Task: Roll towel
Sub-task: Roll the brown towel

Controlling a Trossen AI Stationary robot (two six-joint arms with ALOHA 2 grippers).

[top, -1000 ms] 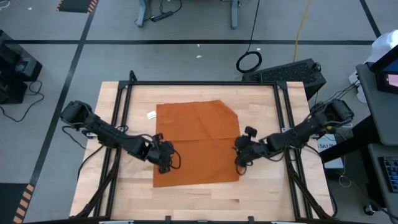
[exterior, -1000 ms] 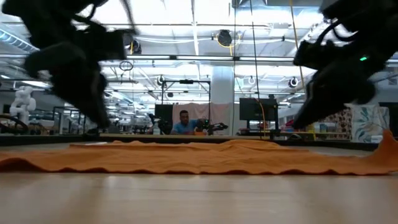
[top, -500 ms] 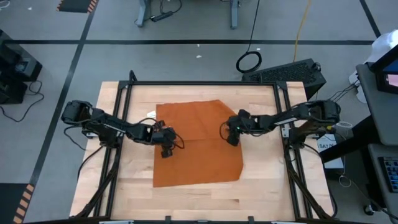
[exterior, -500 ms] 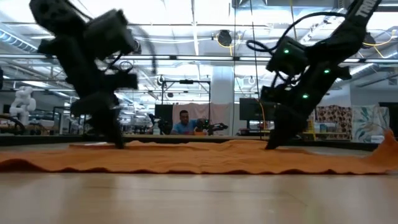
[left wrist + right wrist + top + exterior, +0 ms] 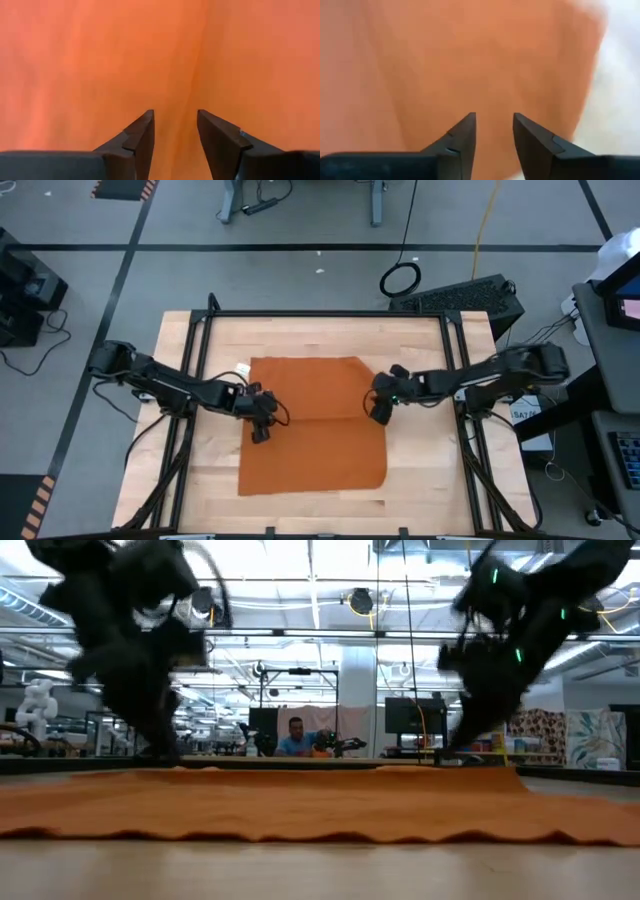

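Note:
The burnt-orange towel [image 5: 315, 425] lies spread flat on the wooden table, with its small white tag [image 5: 242, 369] at the far left corner. My left gripper [image 5: 261, 430] is open and points down over the towel's left part, about halfway along that side; the left wrist view [image 5: 175, 137] shows only cloth below it. My right gripper [image 5: 380, 412] is open and points down over the towel's right edge; the right wrist view [image 5: 494, 135] shows cloth and a strip of bare table. In the low view the towel [image 5: 320, 805] lies as a low band with both arms above it. My left gripper's open fingertips [image 5: 142, 125] stand a little above the towel's surface, not touching it. My right gripper's open fingertips [image 5: 467, 122] stand likewise over the cloth near its right edge, not touching it.
A black metal frame [image 5: 325, 314] runs around the table top. Bare wood [image 5: 310, 515] lies between the towel's near edge and the table's near edge. Beyond the table in the low view a person [image 5: 296, 738] sits far back in the room.
Both grippers went from the towel's near part toward the far edge, then came back a little toward the near edge. The whole towel has slid toward the near edge, and its far right corner, cut off slantwise before, now shows squarer.

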